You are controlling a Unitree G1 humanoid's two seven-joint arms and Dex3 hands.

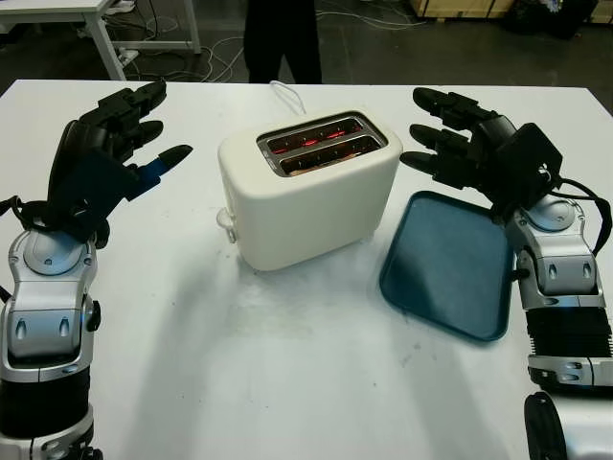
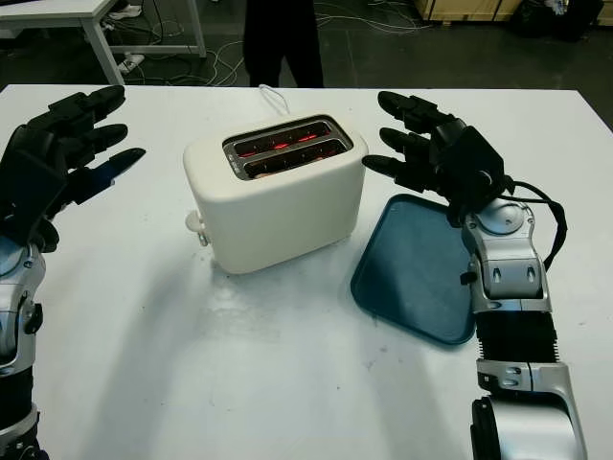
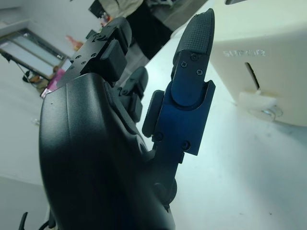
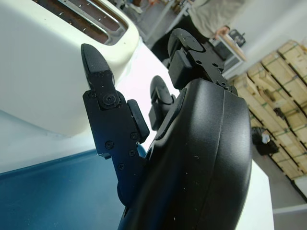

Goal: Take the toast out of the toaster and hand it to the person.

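Where the white table [image 1: 287,383] fills the foreground, a few faint scuffs and dark specks can be made out on its surface, and beyond its far edge a dark floor is seen, strewn with cables [image 1: 206,53], with the leg of a second white table [image 1: 105,38] at the far left and wooden crates [image 1: 460,8] at the far right. A person [image 1: 281,38] in dark trousers is seen standing just past the far edge, behind the toaster. A cream two-slot toaster [image 1: 306,187] is placed near the middle of the table, its slots glowing red inside; whether toast sits in them cannot be told. Its white cord [image 1: 284,96] is led off toward the far edge, and a lever knob [image 1: 226,220] is seen low on its left end. A dark teal tray [image 1: 448,264] is laid flat just beside the toaster on its right. Raised lettering is moulded into the toaster's end wall [image 3: 247,53] in the left wrist view, but it cannot be read. The left hand [image 1: 120,144] is held open above the table, left of the toaster and apart from it, holding nothing. The right hand [image 1: 469,144] is held open over the tray's far corner, its fingertips near the toaster's right side, nothing being grasped
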